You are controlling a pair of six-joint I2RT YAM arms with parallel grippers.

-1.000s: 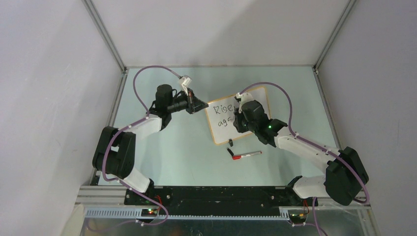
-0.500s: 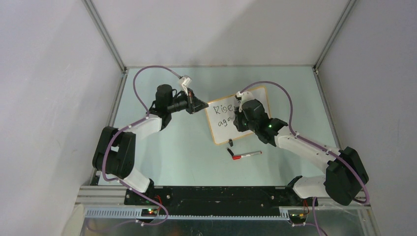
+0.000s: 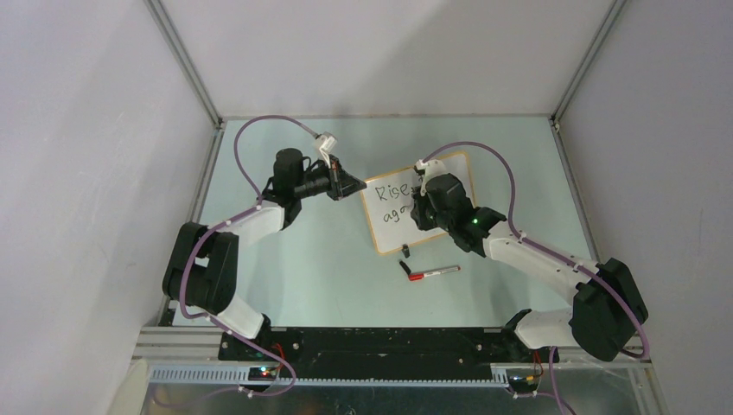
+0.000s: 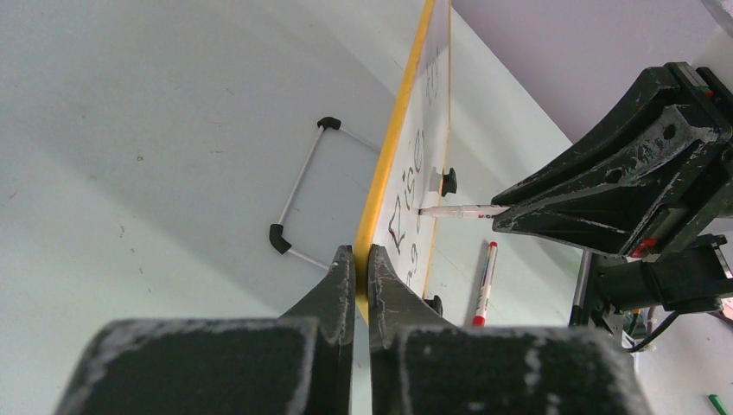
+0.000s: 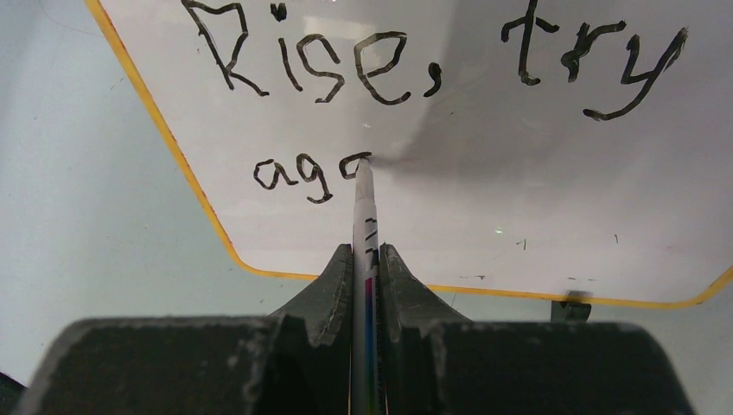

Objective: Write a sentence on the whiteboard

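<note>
On the left side, the left gripper (image 3: 350, 184) is closed on the left edge of the whiteboard (image 3: 391, 235). In the left wrist view its two fingers (image 4: 341, 277) pinch the thin orange frame between them, with no gap on either side.

The whiteboard stands tilted up over the pale green table (image 3: 302, 259), near the middle and a little toward the far side, turned at an angle to the table edges. A small black clip foot (image 3: 404, 252) shows at its near edge.

The sentence (image 5: 415, 60) is written in black. The upper line reads "Rise, try", and the lower line so far has "ag" and the beginning of a third letter.

The right gripper (image 5: 367, 255) is above the middle of the board, and its fingers are clamped on a white marker (image 5: 364, 207). The marker points away from the wrist camera, and its tip touches the board exactly at the top of this third letter. In the left wrist view the same marker (image 4: 454, 210) sticks out from the right gripper and meets the white surface.

In front of the board, just beside its near edge, a second marker (image 3: 435, 271) with a red end lies flat on the table, apart from both grippers.
</note>
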